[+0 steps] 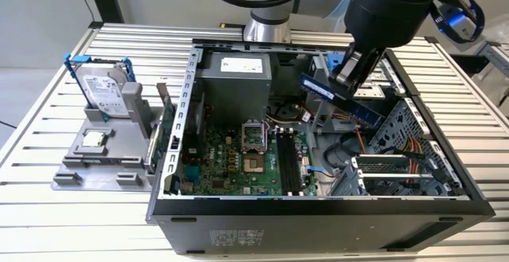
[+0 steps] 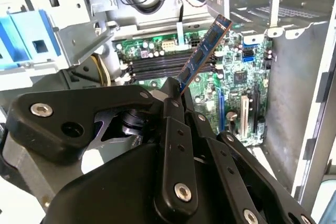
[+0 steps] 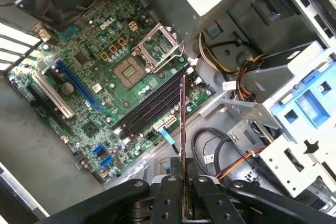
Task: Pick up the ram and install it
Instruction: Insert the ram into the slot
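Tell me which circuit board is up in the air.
The ram, the narrow blue stick held by the gripper above the case; the motherboard lies inside it, the expansion card stands beside it.

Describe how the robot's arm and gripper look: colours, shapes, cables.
The arm ends in a thick black cylinder under a grey joint; black cables loop beside it. The gripper is matte black: flat linked bars joined by silver screws, narrowing toward the tip.
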